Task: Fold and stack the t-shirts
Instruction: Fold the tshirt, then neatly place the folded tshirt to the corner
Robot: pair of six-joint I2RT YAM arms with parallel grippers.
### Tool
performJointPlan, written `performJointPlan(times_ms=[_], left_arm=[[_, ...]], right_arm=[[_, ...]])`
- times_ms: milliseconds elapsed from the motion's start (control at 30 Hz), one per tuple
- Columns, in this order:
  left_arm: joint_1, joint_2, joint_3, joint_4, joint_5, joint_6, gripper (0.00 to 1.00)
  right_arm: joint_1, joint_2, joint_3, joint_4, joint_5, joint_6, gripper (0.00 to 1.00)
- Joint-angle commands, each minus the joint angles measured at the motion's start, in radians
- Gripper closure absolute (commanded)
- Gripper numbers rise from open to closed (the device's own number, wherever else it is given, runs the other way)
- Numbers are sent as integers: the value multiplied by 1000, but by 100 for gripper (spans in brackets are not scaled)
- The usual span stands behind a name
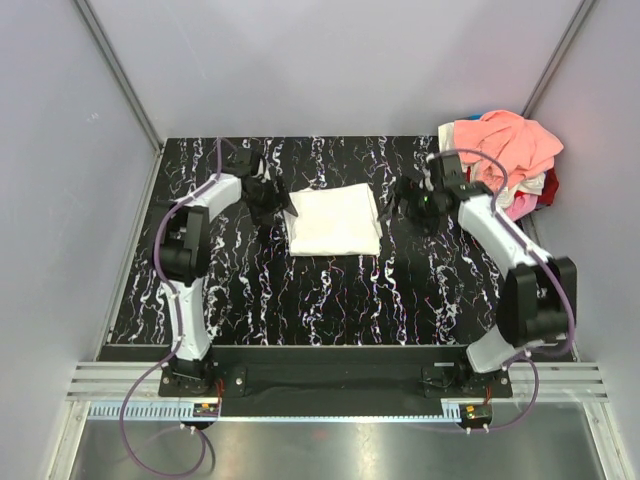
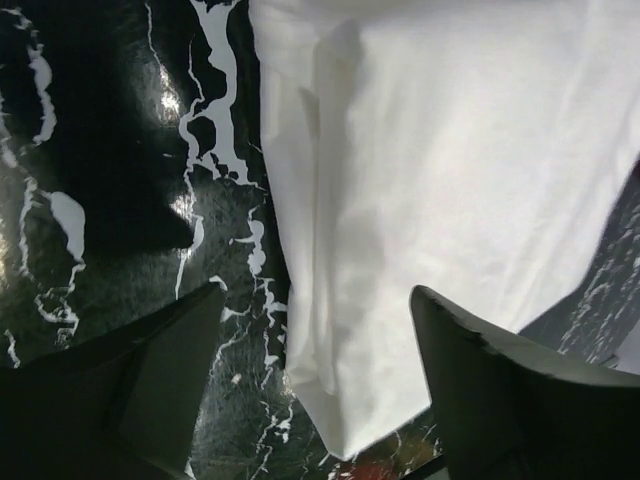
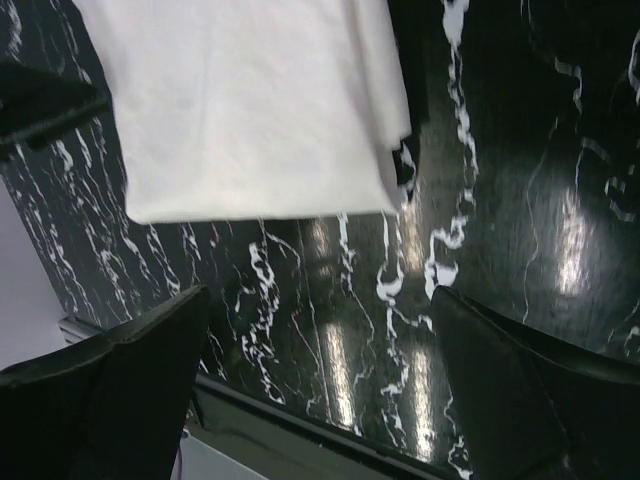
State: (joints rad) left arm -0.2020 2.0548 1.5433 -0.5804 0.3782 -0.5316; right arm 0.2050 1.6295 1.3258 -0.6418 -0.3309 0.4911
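- A white t-shirt (image 1: pixel 334 221) (image 2: pixel 450 200) (image 3: pixel 250 110) is lying folded into a smooth, soft, roughly square pad on the glossy black table (image 1: pixel 330 300), which is veined with white.
- The left gripper (image 1: pixel 270 205) (image 2: pixel 318 300) is hovering at the left edge of that folded shirt, fingers spread wide and gripping nothing.
- The right gripper (image 1: pixel 412 205) (image 3: pixel 320 295) is hanging just right of the folded shirt over bare tabletop, its fingers likewise apart and empty.
- A crumpled pile of shirts (image 1: pixel 505 150) is sitting well to the right of and behind the folded shirt. A salmon-peach one is lying on top, with pink and red cloth showing beneath.
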Motion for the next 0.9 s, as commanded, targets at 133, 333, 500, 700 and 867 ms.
performJointPlan(times_ms=[133, 333, 500, 700, 867], left_arm=[[-22, 174, 139, 30, -15, 25, 35], [-27, 219, 158, 48, -21, 19, 93], [-11, 286, 363, -89, -105, 109, 100], [122, 442, 809, -372, -338, 237, 100], [199, 458, 974, -337, -574, 418, 96]], right_arm=[[120, -402, -381, 39, -8, 79, 0], [131, -704, -603, 21, -56, 156, 0], [129, -800, -669, -13, -57, 149, 0], [132, -856, -668, -36, -120, 179, 0], [132, -930, -622, -157, -138, 150, 0]])
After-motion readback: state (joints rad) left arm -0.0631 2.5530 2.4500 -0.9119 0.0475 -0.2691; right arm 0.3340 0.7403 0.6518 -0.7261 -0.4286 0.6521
